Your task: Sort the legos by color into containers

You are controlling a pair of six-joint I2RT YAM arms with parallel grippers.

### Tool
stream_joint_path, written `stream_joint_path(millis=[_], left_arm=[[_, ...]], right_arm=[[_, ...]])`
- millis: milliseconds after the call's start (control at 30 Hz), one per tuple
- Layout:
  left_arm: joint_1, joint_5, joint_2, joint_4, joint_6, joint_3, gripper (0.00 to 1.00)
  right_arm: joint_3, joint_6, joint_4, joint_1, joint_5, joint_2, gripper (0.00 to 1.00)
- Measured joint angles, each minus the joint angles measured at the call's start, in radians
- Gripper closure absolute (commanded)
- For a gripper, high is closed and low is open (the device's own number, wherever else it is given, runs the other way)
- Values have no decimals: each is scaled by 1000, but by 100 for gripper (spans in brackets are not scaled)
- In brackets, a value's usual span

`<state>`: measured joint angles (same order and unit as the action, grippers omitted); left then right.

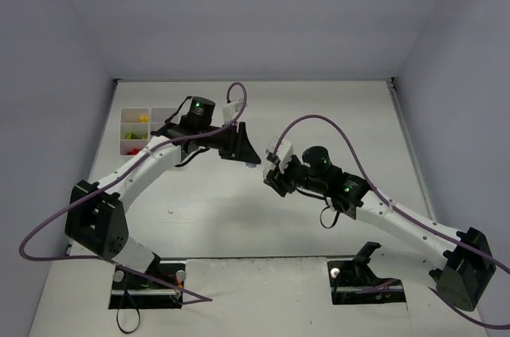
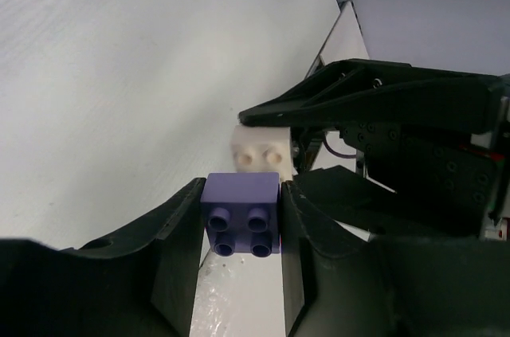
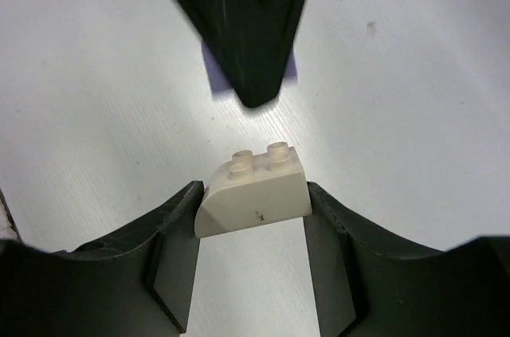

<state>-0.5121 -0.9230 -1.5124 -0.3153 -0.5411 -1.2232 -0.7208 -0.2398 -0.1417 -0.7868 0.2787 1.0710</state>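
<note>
A purple four-stud lego (image 2: 241, 213) sits between the fingers of my left gripper (image 2: 241, 193), which touch it on both sides, high over the white table. Just past it, my right gripper (image 3: 253, 197) is shut on a white sloped four-stud lego (image 3: 253, 191), which also shows in the left wrist view as a white lego (image 2: 261, 154). From above, the left gripper (image 1: 249, 155) and right gripper (image 1: 273, 165) nearly meet at the table's middle. The white divided tray (image 1: 163, 116) lies at the far left, holding a yellow lego (image 1: 143, 118), a green lego (image 1: 131, 136) and a red lego (image 1: 134, 150).
The left arm's black finger (image 3: 239, 18) hangs right in front of the right gripper, with a sliver of the purple lego (image 3: 209, 74) beside it. Purple cables loop over both arms. Walls close the table on three sides.
</note>
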Motion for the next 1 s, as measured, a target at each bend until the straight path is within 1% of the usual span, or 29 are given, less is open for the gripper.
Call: stream_joint_path(millis=[267, 467, 567, 667, 800, 1000], left_arm=[[187, -29, 60, -93, 61, 0, 85], [307, 24, 113, -143, 81, -5, 85], [360, 87, 121, -157, 82, -18, 85], [394, 188, 130, -172, 82, -24, 85], [404, 327, 140, -187, 79, -27, 85], [423, 484, 144, -192, 52, -32, 85]], right_arm=[[34, 0, 34, 2, -21, -9, 93], [34, 0, 44, 2, -37, -13, 93], [34, 1, 49, 2, -44, -19, 93], [34, 5, 50, 2, -56, -25, 93], [33, 13, 50, 2, -67, -26, 93], [33, 29, 54, 2, -84, -26, 93]])
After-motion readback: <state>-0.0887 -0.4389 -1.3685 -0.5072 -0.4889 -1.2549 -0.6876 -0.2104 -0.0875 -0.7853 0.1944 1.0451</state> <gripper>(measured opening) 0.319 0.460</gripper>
